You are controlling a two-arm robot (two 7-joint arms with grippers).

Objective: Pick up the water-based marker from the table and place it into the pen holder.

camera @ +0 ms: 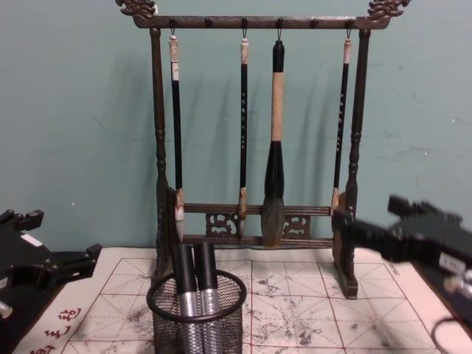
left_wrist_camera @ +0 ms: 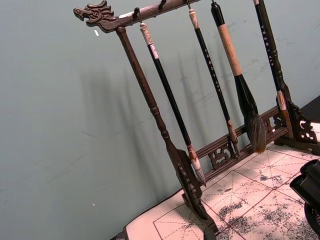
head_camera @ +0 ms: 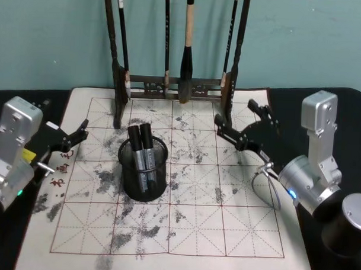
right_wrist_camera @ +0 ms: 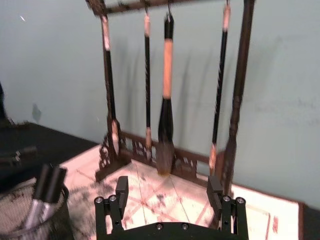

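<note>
Black wire-mesh cylindrical pen holder [head_camera: 143,170] on your red-gridded whitish felt mat [head_camera: 225,225] contains two black-capped, silver-barrelled markers [head_camera: 142,152], apparently upright. Right gripper [head_camera: 245,125] gapes wide, empty; left gripper [head_camera: 75,136] likewise, at the mat's left edge.

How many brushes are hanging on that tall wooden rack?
4, hanging side by side on the dark wooden rack: thin black brush, thin black brush, thick tan-handled brush, thin black brush.

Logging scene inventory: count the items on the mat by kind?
Markers in the pen holder: 2
Pen holder: 1
Brush rack: 1
Hanging brushes: 4
Total: 8
</note>
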